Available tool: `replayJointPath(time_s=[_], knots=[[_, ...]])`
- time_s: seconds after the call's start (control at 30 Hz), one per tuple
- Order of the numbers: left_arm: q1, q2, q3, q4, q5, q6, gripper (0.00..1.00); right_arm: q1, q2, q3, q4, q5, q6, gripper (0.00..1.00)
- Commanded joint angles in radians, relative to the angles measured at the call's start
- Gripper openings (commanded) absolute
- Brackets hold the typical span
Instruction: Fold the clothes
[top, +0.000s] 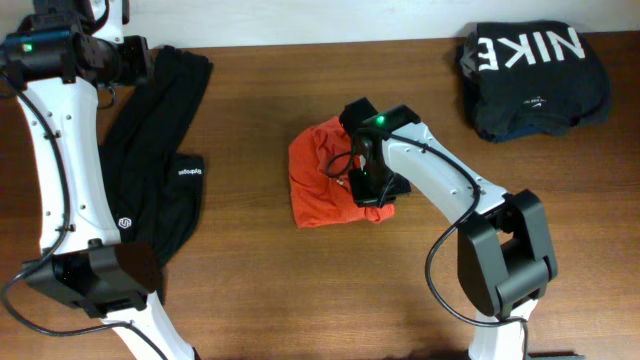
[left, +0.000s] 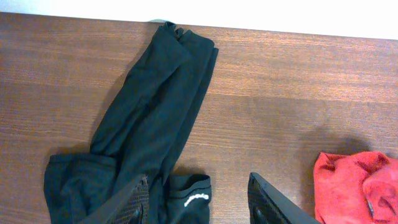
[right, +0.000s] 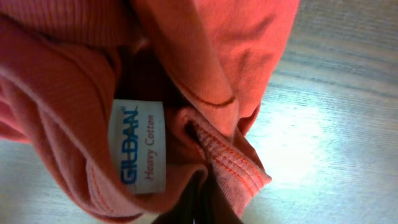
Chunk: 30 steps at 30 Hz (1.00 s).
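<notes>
Crumpled orange-red cotton T-shirt (top: 315, 182): soft, light, limp. Right gripper (right: 199, 204) pinching stitched hem (right: 225, 158); left gripper (left: 198, 202) spread, empty. Best gripped at seams, likely.

Orange-red T-shirt (top: 315, 185), overhead centre: crumpled, right part covered by the right arm (top: 440, 185). In the right wrist view cut off at top, left and bottom edges. In the left wrist view cut off at the lower right corner. Right gripper (right: 198, 208): only a dark blurred shape at bottom centre, buried in fabric, fingertips hidden. Left gripper (left: 197, 186): fingers cut off by the bottom edge. Long black garment (left: 149, 124): lower end cut off at bottom; small white logo (left: 194, 199) too small to read. In the overhead view, left side partly hidden beneath the left arm (top: 65, 150). Dark folded stack (top: 535, 80), upper right: large white print (top: 540, 103) reads "NIKE", upside down.
</notes>
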<state>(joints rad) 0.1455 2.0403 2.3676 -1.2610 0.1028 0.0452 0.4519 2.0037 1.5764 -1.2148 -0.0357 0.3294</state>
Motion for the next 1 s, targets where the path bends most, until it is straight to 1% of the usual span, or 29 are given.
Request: replayJointPath(time_s=[0.0, 0.17, 0.2, 0.23, 0.3, 0.37, 0.43, 0.47, 0.5, 0.63, 0.73, 0.83, 0.97], knots=[[0.002, 0.010, 0.004, 0.000, -0.007, 0.028, 0.51, -0.008, -0.023, 0.020, -0.002, -0.039, -0.048, 0.15], [0.002, 0.010, 0.004, -0.001, -0.018, 0.031, 0.51, 0.006, -0.048, 0.150, -0.012, -0.058, -0.152, 0.31], [0.002, 0.010, 0.004, 0.000, -0.018, 0.031, 0.51, 0.013, -0.049, 0.194, -0.011, -0.058, -0.187, 0.37], [0.002, 0.010, 0.004, 0.000, -0.018, 0.031, 0.51, 0.021, -0.049, 0.219, -0.003, -0.058, -0.219, 0.41], [0.002, 0.010, 0.004, 0.004, -0.019, 0.032, 0.51, 0.040, -0.049, 0.231, 0.044, -0.057, -0.282, 0.50], [0.002, 0.010, 0.004, 0.014, -0.026, 0.032, 0.52, 0.065, -0.037, 0.229, 0.096, -0.036, -0.351, 0.55], [0.002, 0.010, 0.004, 0.028, -0.026, 0.032, 0.53, 0.093, -0.012, 0.229, 0.132, -0.006, -0.415, 0.57], [0.002, 0.010, 0.004, 0.034, -0.026, 0.032, 0.55, 0.104, 0.002, 0.229, 0.145, 0.004, -0.443, 0.58], [0.002, 0.010, 0.004, 0.038, -0.026, 0.032, 0.55, 0.110, 0.010, 0.229, 0.152, 0.012, -0.453, 0.58], [0.002, 0.010, 0.004, 0.045, -0.026, 0.032, 0.56, 0.145, 0.089, 0.229, 0.218, 0.169, -0.477, 0.59], [0.002, 0.010, 0.004, 0.045, -0.026, 0.032, 0.56, 0.149, 0.146, 0.229, 0.254, 0.202, -0.491, 0.61], [0.002, 0.010, 0.004, 0.044, -0.029, 0.032, 0.56, 0.150, 0.197, 0.229, 0.247, 0.206, -0.498, 0.64], [0.002, 0.010, 0.004, 0.044, -0.045, 0.035, 0.56, 0.150, 0.204, 0.229, 0.252, 0.211, -0.489, 0.65]])
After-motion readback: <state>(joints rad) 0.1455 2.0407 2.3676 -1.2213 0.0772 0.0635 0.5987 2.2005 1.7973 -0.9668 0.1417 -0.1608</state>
